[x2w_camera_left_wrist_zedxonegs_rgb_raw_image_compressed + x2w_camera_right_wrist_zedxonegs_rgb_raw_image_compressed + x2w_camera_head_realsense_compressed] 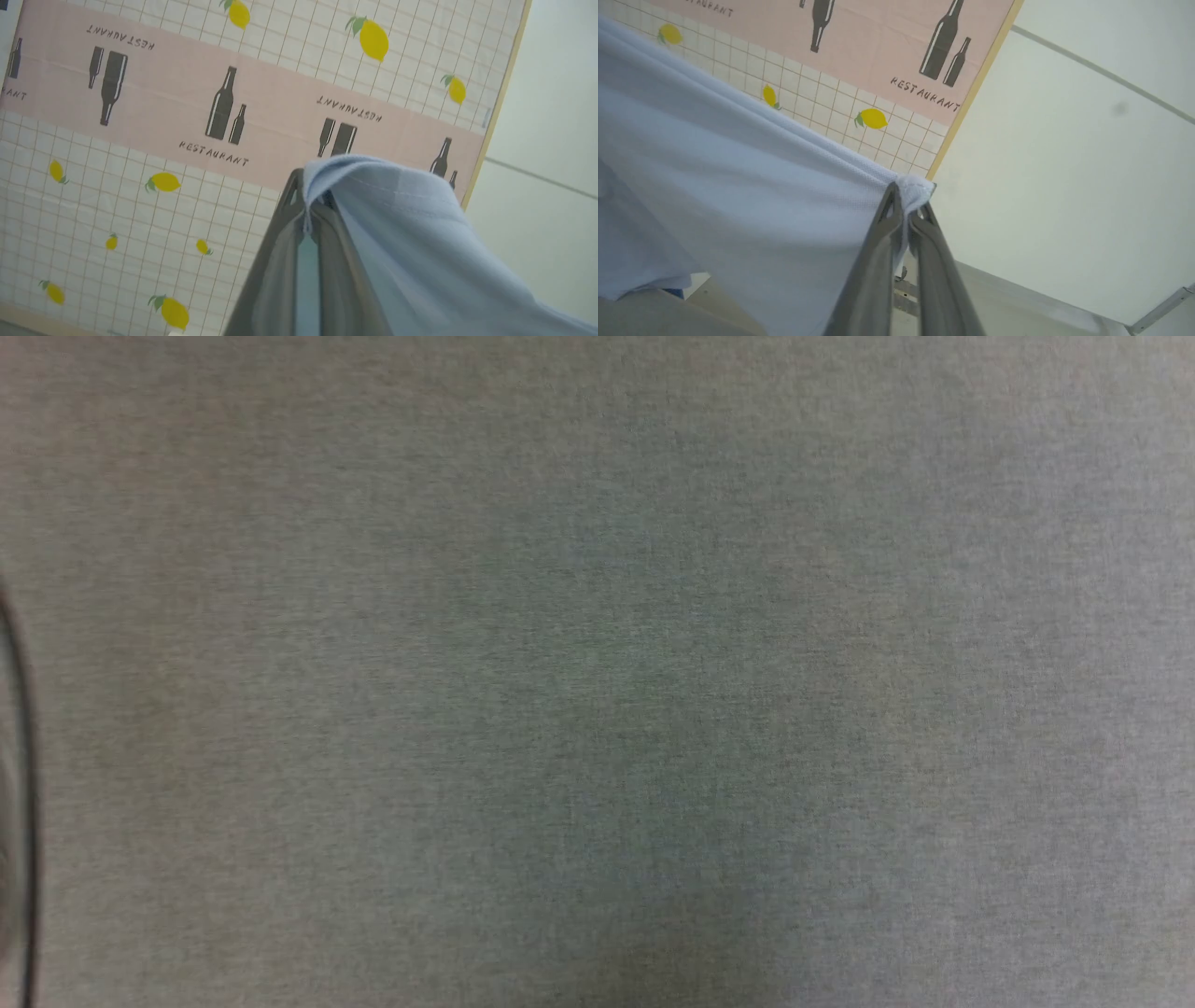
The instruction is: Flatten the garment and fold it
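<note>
The garment (406, 224) is a light blue knit shirt, lifted off the table. In the left wrist view my left gripper (310, 205) is shut on a hemmed edge of it, and the cloth drapes away to the lower right. My right gripper (908, 198) is shut on another bunched edge of the garment (738, 186), whose cloth stretches taut to the left in the right wrist view. The head view is covered close up by plain grey-green fabric (597, 672), too near and blurred to identify.
Behind both grippers hangs a cloth (140, 186) with a grid, lemons and a pink band printed with bottles. Its wooden-coloured frame edge (971, 93) runs diagonally, with pale wall (1064, 186) beyond. A metal frame (1157, 303) shows at the lower right.
</note>
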